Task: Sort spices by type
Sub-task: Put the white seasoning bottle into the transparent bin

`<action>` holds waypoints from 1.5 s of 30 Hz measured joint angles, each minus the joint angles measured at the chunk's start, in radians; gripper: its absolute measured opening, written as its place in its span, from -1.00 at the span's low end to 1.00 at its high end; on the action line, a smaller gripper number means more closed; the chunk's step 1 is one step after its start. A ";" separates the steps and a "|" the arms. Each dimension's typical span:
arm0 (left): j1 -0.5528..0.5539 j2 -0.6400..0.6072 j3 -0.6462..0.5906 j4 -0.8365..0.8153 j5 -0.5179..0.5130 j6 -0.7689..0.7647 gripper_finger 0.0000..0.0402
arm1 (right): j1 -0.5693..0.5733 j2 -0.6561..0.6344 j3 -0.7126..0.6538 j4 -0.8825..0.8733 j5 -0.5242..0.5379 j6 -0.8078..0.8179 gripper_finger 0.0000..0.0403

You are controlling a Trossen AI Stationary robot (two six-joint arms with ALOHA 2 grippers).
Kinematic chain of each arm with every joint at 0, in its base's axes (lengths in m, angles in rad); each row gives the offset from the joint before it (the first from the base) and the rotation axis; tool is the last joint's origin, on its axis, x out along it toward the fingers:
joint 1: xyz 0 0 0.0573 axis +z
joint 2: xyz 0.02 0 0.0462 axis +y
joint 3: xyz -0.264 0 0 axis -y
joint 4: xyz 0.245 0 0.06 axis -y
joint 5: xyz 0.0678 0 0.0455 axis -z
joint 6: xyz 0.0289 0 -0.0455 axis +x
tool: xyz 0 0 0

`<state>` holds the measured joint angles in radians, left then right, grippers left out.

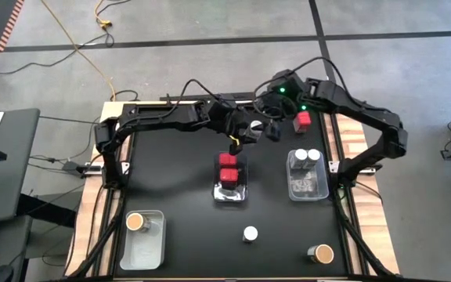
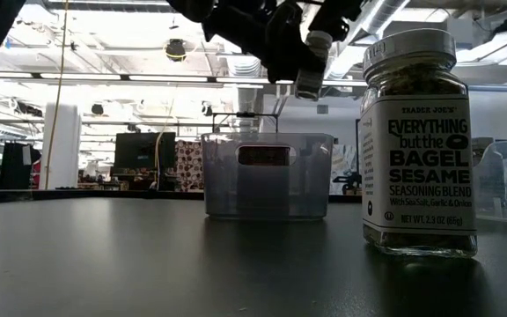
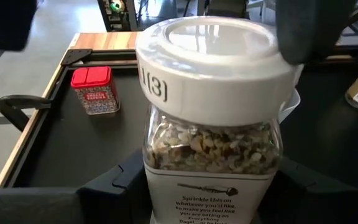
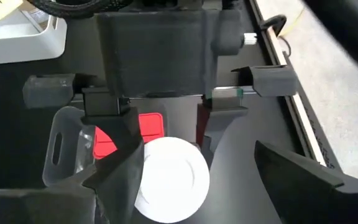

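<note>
on table: two clear bins (image 1: 308, 186) and one white bin

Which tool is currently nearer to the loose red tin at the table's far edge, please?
Right. The right tool sits just beside the red tin; the left tool, gripping a white-lidded jar, is farther.

Both arms (image 1: 171, 117) were matte black, jointed, angular, with loose black cables. A green light glowed on the right arm (image 1: 366, 117). Fingers (image 4: 120, 180) were dark plastic.
</note>
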<state>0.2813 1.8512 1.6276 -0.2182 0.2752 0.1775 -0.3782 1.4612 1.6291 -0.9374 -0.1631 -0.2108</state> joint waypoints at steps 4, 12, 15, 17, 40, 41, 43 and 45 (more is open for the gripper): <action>0.000 0.000 0.000 -0.006 -0.002 0.023 0.01 | 0.000 -0.005 0.000 0.000 0.000 -0.008 0.64; -0.001 -0.001 0.001 -0.004 -0.002 0.043 0.01 | -0.010 -0.028 -0.001 -0.001 0.008 -0.011 0.64; -0.001 -0.001 0.002 -0.006 -0.001 0.044 0.01 | -0.011 -0.029 -0.001 0.000 0.008 -0.011 0.72; -0.001 -0.001 0.002 -0.006 -0.001 0.044 0.01 | -0.011 -0.029 -0.002 0.001 0.008 -0.011 0.80; -0.002 -0.001 0.001 -0.027 -0.017 0.047 0.01 | 0.036 0.016 0.000 -0.025 0.004 0.052 0.88; -0.001 -0.001 0.000 -0.032 -0.019 0.047 0.01 | 0.036 0.018 0.000 -0.030 0.004 0.048 0.88; -0.001 -0.001 0.000 -0.031 -0.020 0.044 0.01 | 0.038 0.025 -0.001 -0.044 0.003 0.042 0.88; -0.001 -0.004 0.002 -0.032 -0.020 0.042 0.01 | 0.038 0.030 -0.003 -0.051 0.007 0.042 0.88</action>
<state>0.2806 1.8473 1.6295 -0.2502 0.2548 0.2199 -0.3401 1.4908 1.6261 -0.9886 -0.1564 -0.1692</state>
